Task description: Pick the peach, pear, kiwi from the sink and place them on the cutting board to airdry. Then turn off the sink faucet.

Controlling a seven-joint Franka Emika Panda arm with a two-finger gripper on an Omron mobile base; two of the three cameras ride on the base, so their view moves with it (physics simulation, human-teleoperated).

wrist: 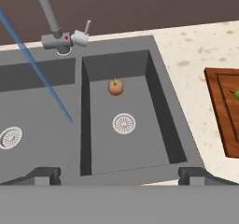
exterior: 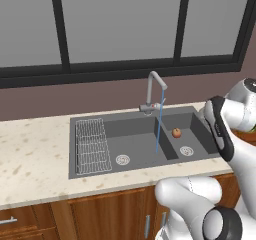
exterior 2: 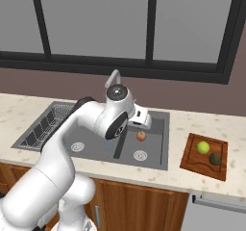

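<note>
The peach (exterior: pixel 176 132) (exterior 2: pixel 141 136) (wrist: pixel 115 87) lies alone in the right basin of the dark grey sink (exterior: pixel 125 118) (wrist: pixel 158 59), just behind the drain. On the cutting board (exterior 2: pixel 192 160) (wrist: pixel 219 106), right of the sink, rest the pear (exterior 2: pixel 203 147) and the kiwi (exterior 2: pixel 215 159). My gripper (wrist: pixel 120 176) hovers above the sink's front edge, open, with nothing between its widely spread fingers. The peach sits straight ahead of it, lower down. The sink faucet (exterior: pixel 152 89) (wrist: pixel 46 8) pours a thin blue stream (exterior: pixel 159 126) into the left basin.
A wire rack (exterior: pixel 92 144) (exterior 2: pixel 45 124) covers the sink's left end. Each basin has a round silver drain (wrist: pixel 124 123) (exterior: pixel 122 159). Speckled counter surrounds the sink, with a wall and window behind. My own arm crosses over the left basin in the right base view.
</note>
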